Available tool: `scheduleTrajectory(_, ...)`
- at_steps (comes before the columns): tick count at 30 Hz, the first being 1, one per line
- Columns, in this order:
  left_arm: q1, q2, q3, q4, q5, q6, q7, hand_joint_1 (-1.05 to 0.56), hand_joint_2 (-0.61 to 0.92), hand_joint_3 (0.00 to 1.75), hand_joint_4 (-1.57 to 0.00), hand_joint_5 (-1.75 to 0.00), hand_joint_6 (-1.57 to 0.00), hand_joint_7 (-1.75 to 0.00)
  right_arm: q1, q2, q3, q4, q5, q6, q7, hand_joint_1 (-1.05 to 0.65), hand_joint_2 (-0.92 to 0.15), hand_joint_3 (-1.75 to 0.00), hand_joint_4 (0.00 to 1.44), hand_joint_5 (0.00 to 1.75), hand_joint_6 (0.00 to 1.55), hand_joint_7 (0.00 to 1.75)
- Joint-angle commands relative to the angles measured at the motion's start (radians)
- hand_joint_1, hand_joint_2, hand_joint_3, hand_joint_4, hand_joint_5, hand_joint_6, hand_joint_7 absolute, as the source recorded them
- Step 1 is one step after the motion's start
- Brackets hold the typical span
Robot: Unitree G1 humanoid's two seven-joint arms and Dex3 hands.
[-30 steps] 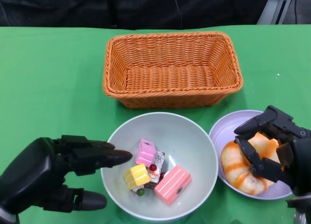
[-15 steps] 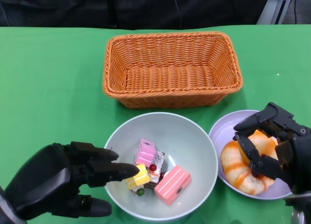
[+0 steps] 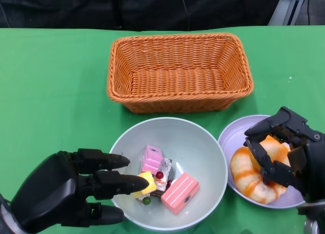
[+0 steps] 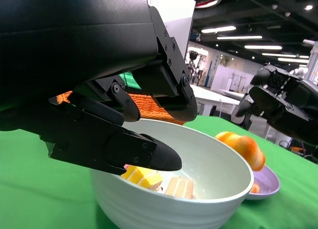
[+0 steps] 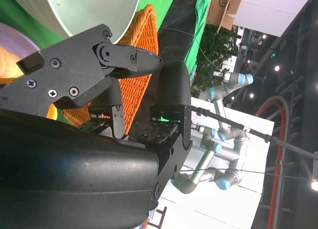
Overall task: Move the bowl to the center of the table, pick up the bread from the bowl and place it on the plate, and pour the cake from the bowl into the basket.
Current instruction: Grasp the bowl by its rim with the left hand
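— How is the left hand (image 3: 66, 191) set?
— Low at the near left, palm turned inward, fingers (image 4: 124, 147) stretched out together and apart from the thumb, holding nothing.
— And the right hand (image 3: 287, 153)?
— At the near right, its fingers (image 3: 264, 127) mostly closed and curved downward, with nothing gripped.

Overhead head view, close wrist views

Open green table (image 3: 56, 92) left of basket (image 3: 179, 71) and bowl (image 3: 203, 158). Narrow gap only between bowl and plate (image 3: 234, 137). Basket wall just beyond bowl rim. Left hand (image 3: 66, 191) fingers over bowl's near-left rim; right hand (image 3: 284, 153) above plate.
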Motion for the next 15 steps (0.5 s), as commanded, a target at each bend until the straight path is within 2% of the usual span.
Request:
scheduleTrajectory(1, -0.001, 0.028, -0.010, 0.007, 0.007, -0.005, 0.020, -0.47, 0.92, 0.15, -0.81, -0.01, -0.91, -0.06, 0.004, 0.000, -0.019, -0.017, 0.004, -0.003, -0.015, -0.11, -0.71, -0.58, 0.65, 1.42, 0.63, 1.23)
scheduleTrajectory(15, -0.010, 0.074, -0.044, 0.008, -0.003, 0.000, 0.012, -0.48, 0.92, 0.15, -0.83, -0.02, -0.93, -0.05, 0.001, 0.003, -0.022, -0.026, -0.013, 0.004, -0.036, -0.11, -0.73, -0.55, 0.65, 1.42, 0.64, 1.23)
